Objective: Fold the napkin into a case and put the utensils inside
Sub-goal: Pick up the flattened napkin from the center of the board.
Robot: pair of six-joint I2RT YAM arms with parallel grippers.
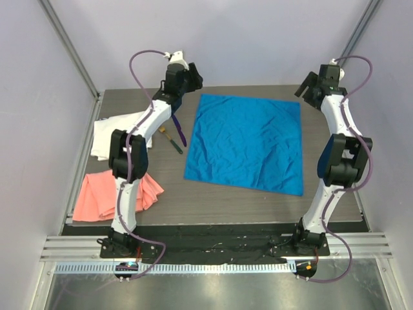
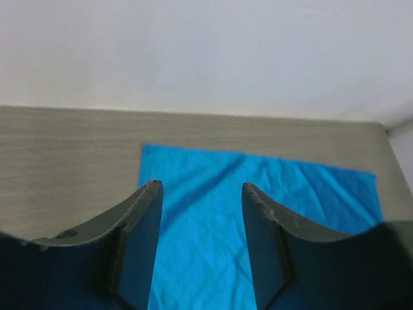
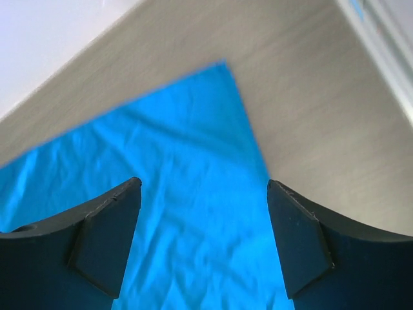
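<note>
Napkin: The napkin (image 1: 248, 145) lies flat and spread out in the middle of the top view, on the table (image 1: 213, 203). It has no fold yet.
Left pincer: The left gripper (image 1: 182, 72) hangs by the napkin's upper left corner. Its 2 fingers are spread apart and pinch nothing.
Right pincer: The right gripper (image 1: 315, 82) hangs by the upper right corner. Its 2 fingers are spread wide and pinch nothing too.
Utensils: The 2 utensils (image 1: 181, 132) lie just left of the napkin, partly under the left arm. 1 is purple. 1 has a green handle and a tan end.
Other cloths: A white cloth (image 1: 106, 135) sits at the left and a pink cloth (image 1: 103, 194) at the lower left. Both are apart from the napkin.
Step now: I think the first fold is about to start.
How to do it well: Each pincer should go down on its own corner and pinch only the blue cloth. Both should lift to the same height and move together, so the cloth does not twist and the edges meet.
Watch out: The left arm is close to the utensils and could bump them.
Top view shows: The whole napkin, all 4 corners, the utensils and the other cloths.
Left wrist view shows: The gap between the fingers up close, with blue cloth under it and a corner at the middle left.
Right wrist view shows: A corner pointing to the top middle, and small wrinkles.
Height: The fingers are well above the cloth.
</note>
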